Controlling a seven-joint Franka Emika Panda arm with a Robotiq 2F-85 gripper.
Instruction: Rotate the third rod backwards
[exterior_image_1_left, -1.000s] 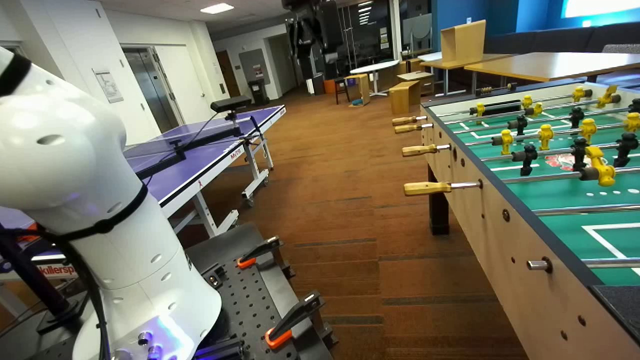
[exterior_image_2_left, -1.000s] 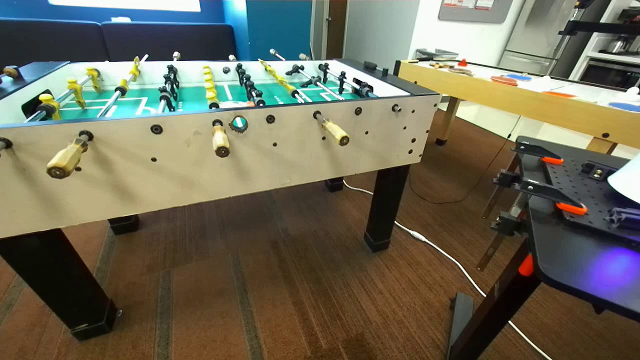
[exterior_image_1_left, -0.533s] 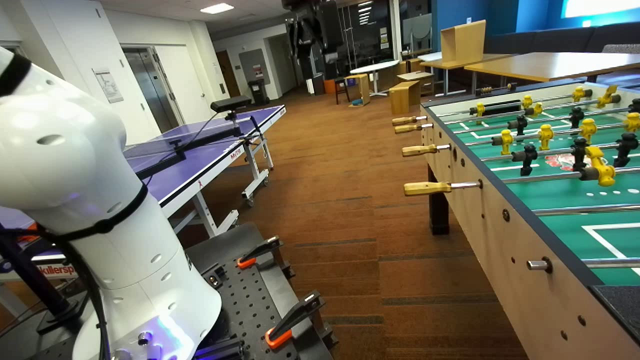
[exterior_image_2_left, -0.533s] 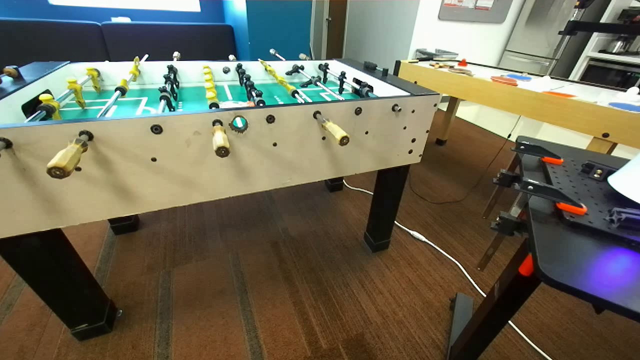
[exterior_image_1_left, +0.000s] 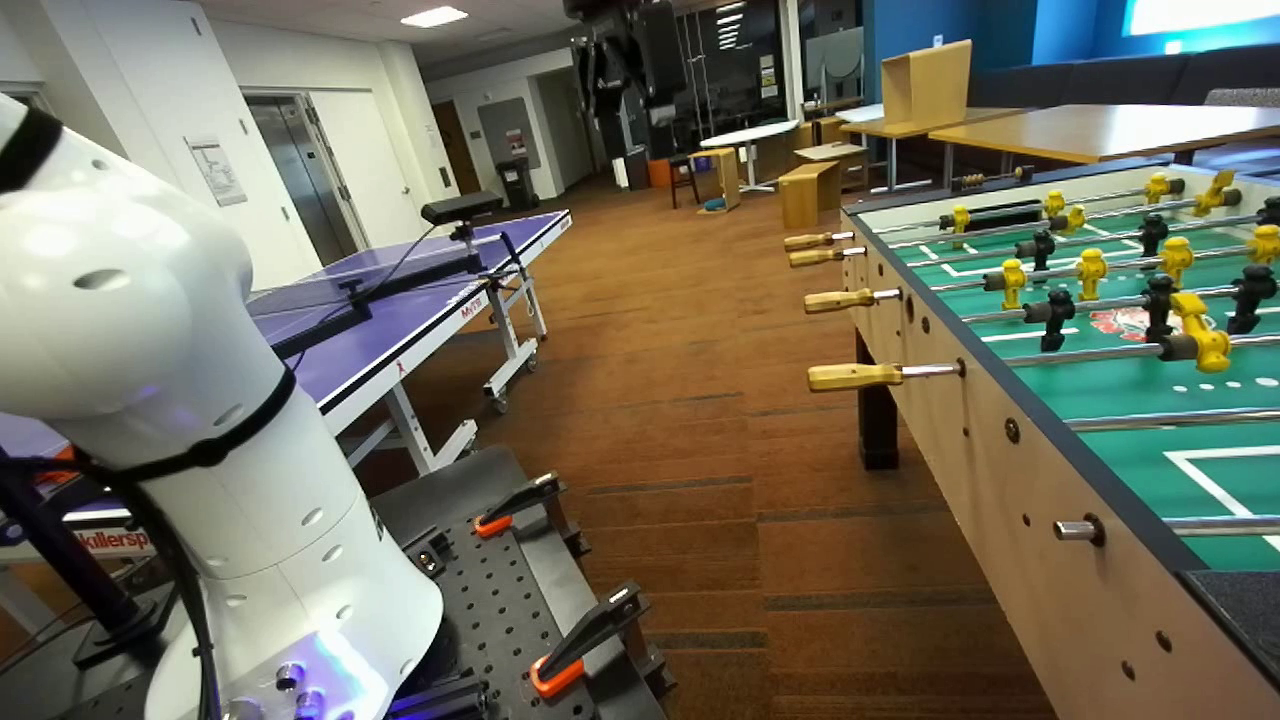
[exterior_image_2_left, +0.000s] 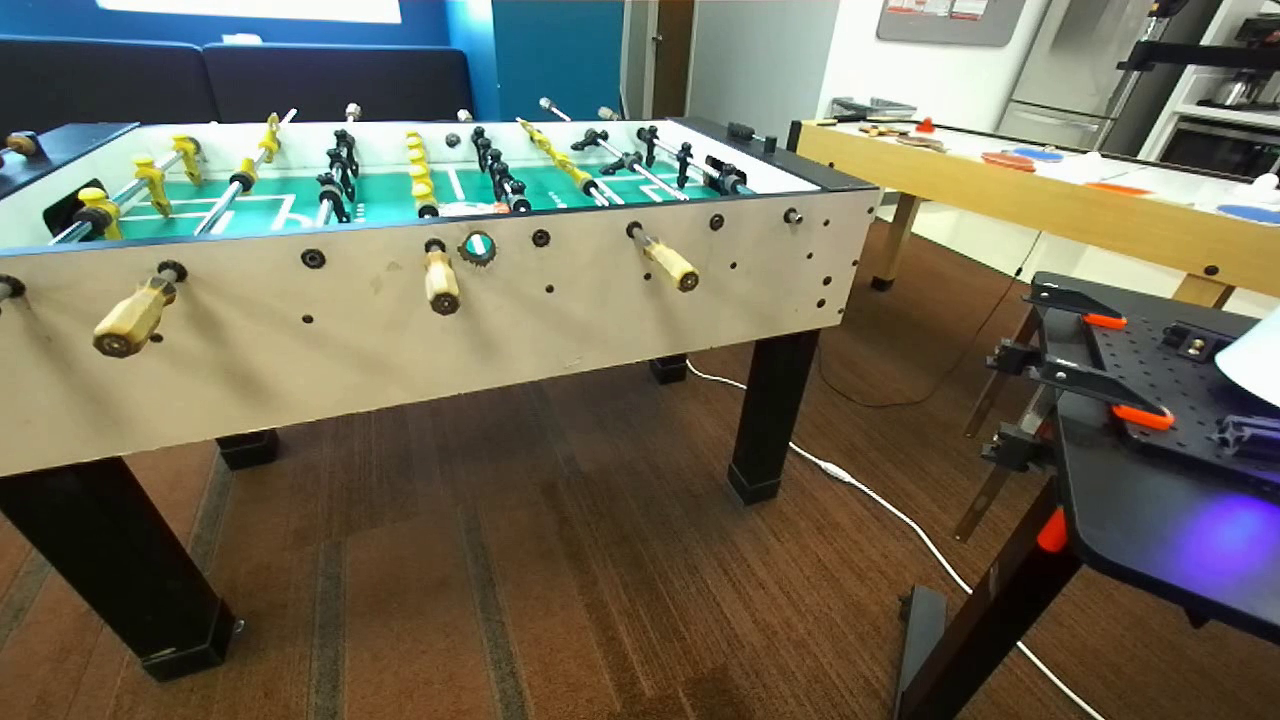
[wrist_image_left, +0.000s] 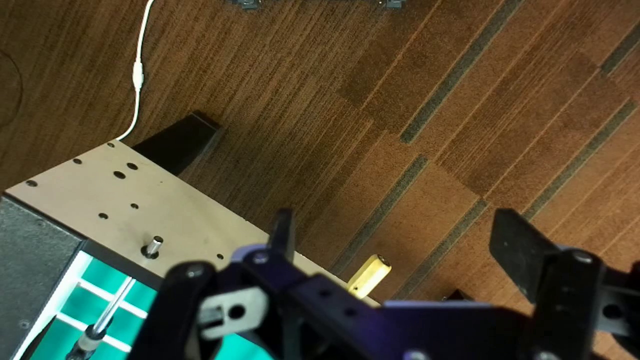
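At the foosball table's side panel (exterior_image_1_left: 1000, 500), the third rod (exterior_image_1_left: 885, 374) juts out untouched; the gripper (wrist_image_left: 393, 227) hangs clear, fingers (wrist_image_left: 518, 250) spread wide around nothing. Approach seems in hand; next, descend and close on its handle (wrist_image_left: 369, 276), then turn, though depth is hard to judge.

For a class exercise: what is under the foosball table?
Under the foosball table an exterior view shows brown carpet, black legs and a white cable running out past one leg, which covers part of it. The side panel hides the underside.

The tan-handled 3rd rod (exterior_image_2_left: 664, 259) juts from the foosball table (exterior_image_2_left: 580, 315) — white cable (exterior_image_2_left: 838, 474) on the carpet (exterior_image_2_left: 410, 560).
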